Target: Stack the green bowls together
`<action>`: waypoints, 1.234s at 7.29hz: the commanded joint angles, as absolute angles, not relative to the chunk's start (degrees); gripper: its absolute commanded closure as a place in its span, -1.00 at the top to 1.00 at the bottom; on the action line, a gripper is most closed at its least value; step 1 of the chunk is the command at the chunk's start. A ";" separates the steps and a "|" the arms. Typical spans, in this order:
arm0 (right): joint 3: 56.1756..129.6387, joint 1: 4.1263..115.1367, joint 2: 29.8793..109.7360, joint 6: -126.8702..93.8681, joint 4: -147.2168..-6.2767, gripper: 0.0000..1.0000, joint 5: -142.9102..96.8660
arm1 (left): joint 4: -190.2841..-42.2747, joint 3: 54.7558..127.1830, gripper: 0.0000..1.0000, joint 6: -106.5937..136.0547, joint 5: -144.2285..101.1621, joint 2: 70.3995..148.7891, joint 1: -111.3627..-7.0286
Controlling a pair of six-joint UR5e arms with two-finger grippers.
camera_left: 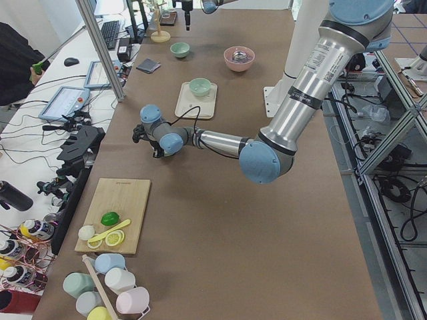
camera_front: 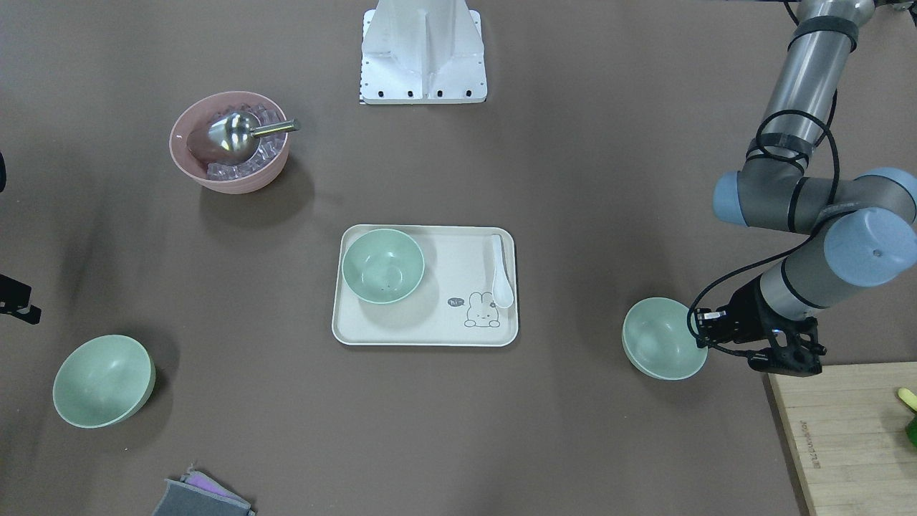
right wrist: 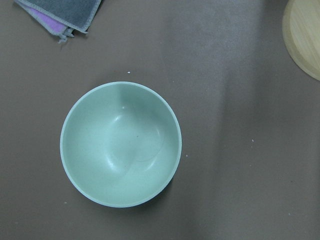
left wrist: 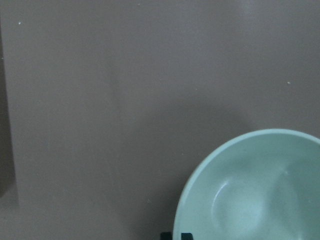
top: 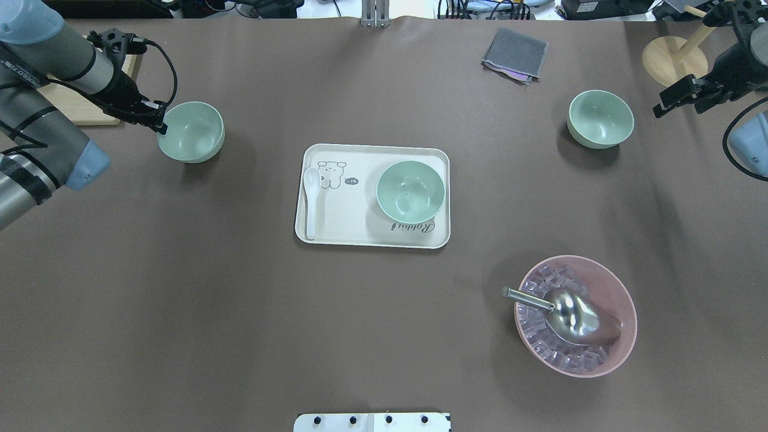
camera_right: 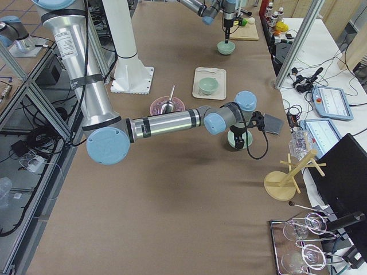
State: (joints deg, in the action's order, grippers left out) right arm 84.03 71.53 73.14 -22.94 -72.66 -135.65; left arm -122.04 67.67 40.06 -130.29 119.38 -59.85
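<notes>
On the counter (top: 240,312), left green bowl (top: 193,129): we are holding the left gripper (top: 161,122) at its rim, nearly shut and closing on it.
Next: probably lifting into the middle green bowl (top: 410,191).

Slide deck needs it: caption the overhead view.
Left tool at one green bowl; a second bowl on the tray; a third bowl stands apart.

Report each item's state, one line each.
left green bowl, upright, empty, on table
tray green bowl, upright, empty, on tray
right green bowl, upright, empty, on table
pink bowl, upright, holding ice and scoop
left gripper, at left green bowl's rim, nearly shut, closing
right gripper, above right green bowl, wide open
</notes>
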 commanded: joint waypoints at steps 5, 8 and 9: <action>72.11 71.81 72.86 -22.59 -59.39 1.00 -140.35 | -121.38 70.14 -1.00 56.41 -132.80 125.24 -61.35; 69.28 72.51 67.70 -24.16 -55.72 0.98 -138.28 | -121.38 70.75 -1.00 57.04 -132.80 125.77 -60.91; 68.39 72.42 65.15 -28.00 -55.72 0.98 -134.95 | -121.38 70.66 -1.00 57.04 -132.72 126.12 -60.91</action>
